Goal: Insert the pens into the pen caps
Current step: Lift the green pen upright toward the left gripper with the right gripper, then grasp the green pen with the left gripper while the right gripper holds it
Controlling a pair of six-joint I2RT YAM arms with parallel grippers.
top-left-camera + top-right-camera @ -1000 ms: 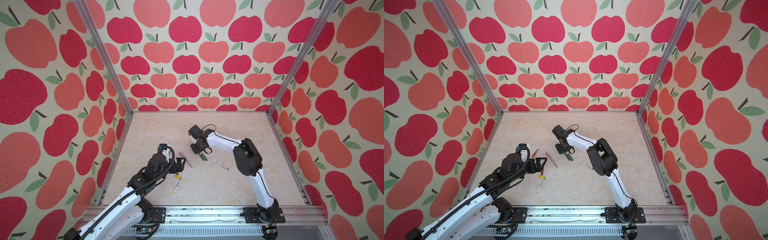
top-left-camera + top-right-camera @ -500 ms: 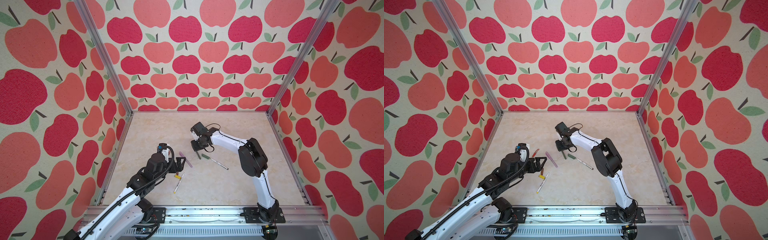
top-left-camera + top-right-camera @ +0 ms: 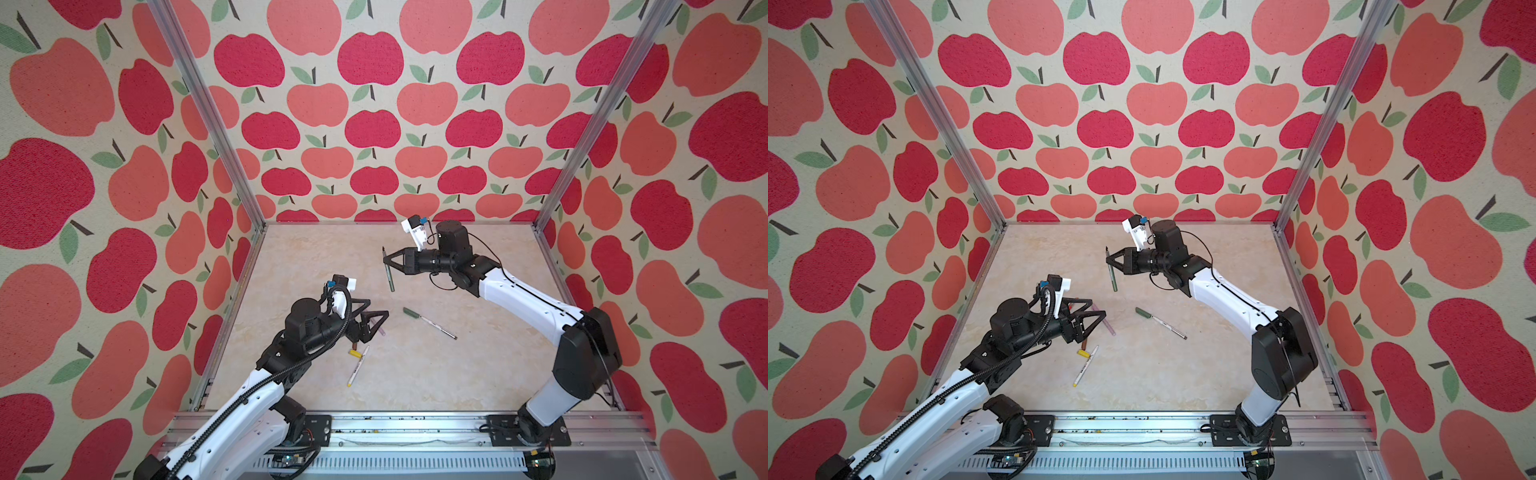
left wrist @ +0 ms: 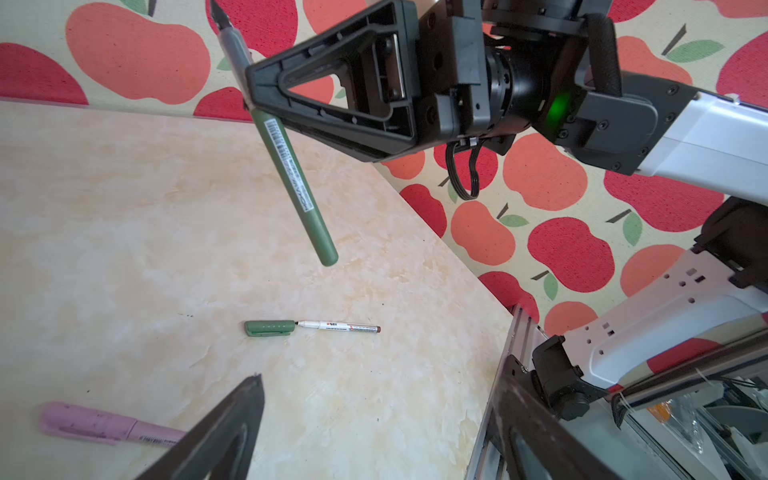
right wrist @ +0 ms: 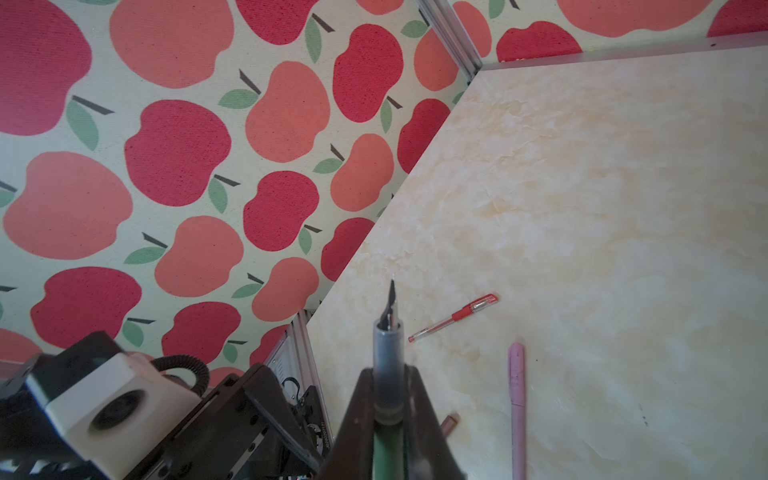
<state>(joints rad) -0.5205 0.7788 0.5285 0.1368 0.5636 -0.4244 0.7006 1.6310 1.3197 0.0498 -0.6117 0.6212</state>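
1. The right end effector [image 3: 386,261] is up off the surface [image 3: 457,374], toward the back, with its jaws clamped on the green pen [image 3: 391,280] close to the nib end.
2. The pen hangs tilted in the air, nib up and blunt end down. In the left wrist view its whole barrel [image 4: 291,166] is clear of the surface.
3. The left end effector [image 3: 377,308] sits low at front left with its fingers spread wide apart and nothing between them.
4. The green cap [image 3: 410,312] lies on the surface between the two arms, below and well apart from the held pen.
5. The brown-print pen [image 3: 436,326] lies in line with that cap. In the left wrist view its tip is right at one end of the cap [image 4: 270,328].
6. The lilac pen [image 3: 1108,326] lies flat, partly under the left end effector's fingers.
7. The brown cap [image 3: 354,345], the yellow cap [image 3: 354,353] and the yellow-print pen [image 3: 358,365] lie close together, just in front of the left end effector.
8. The red pen [image 5: 453,318] shows only in the right wrist view – flat on the surface, near the lilac pen's end.
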